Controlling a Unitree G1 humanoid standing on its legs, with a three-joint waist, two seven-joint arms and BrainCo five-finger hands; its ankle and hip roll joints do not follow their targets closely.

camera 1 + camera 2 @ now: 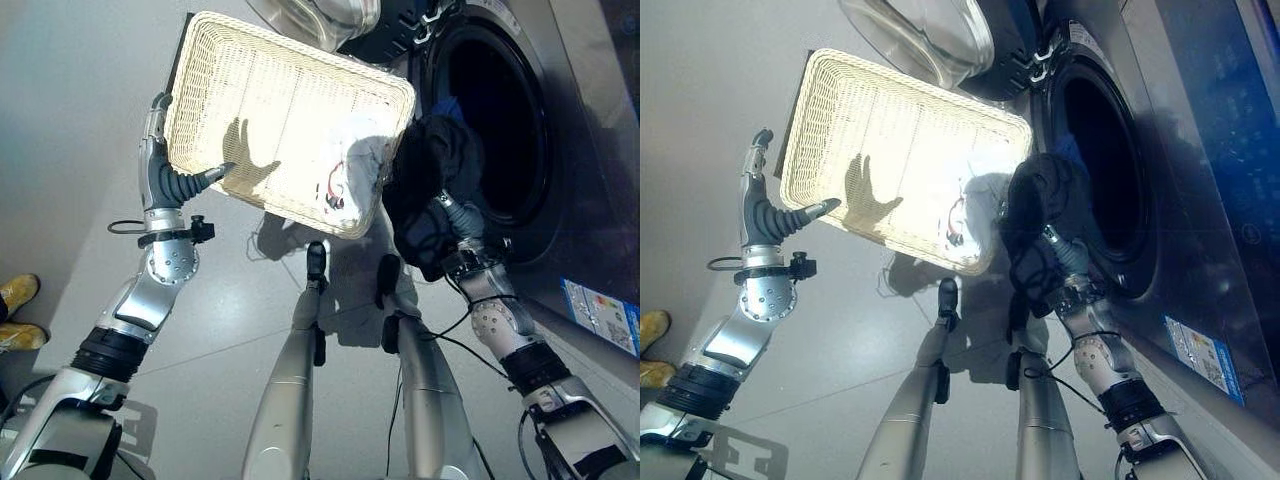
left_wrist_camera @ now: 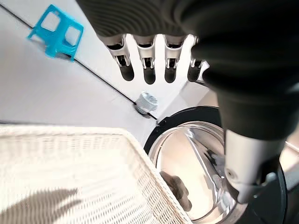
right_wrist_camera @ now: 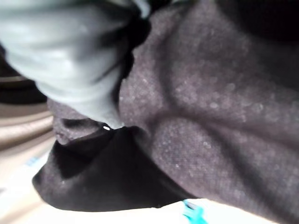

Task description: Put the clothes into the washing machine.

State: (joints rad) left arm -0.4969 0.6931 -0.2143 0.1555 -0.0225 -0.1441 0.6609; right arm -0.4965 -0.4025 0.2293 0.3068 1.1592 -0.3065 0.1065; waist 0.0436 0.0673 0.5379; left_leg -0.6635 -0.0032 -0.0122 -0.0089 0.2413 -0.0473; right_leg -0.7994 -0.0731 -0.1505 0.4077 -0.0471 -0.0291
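My right hand (image 1: 447, 222): buried in a dark knitted garment (image 1: 432, 185) bunched at the washing machine's drum opening (image 1: 497, 110); finger state cannot be told. Risk: limp folds snagging the rim and slumping to the floor. My left hand (image 1: 172, 183): fingers straight, beside the stiff white wicker basket (image 1: 250, 90), a pale garment (image 1: 352, 160) left inside.

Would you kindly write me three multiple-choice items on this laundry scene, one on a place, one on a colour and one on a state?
1. Where is the dark garment?
A. Bunched at the washing machine's opening
B. Flat in the basket
C. On the floor by the left hand

2. What colour is the wicker basket?
A. Blue
B. Cream white
C. Black

3. How is the left hand?
A. Clenched on cloth
B. Hidden in the drum
C. Open, fingers straight

Answers: 1 A, it hangs before the drum mouth at the right arm's end. 2 B, its pale weave shows. 3 C, the left wrist view shows straight fingers holding nothing.
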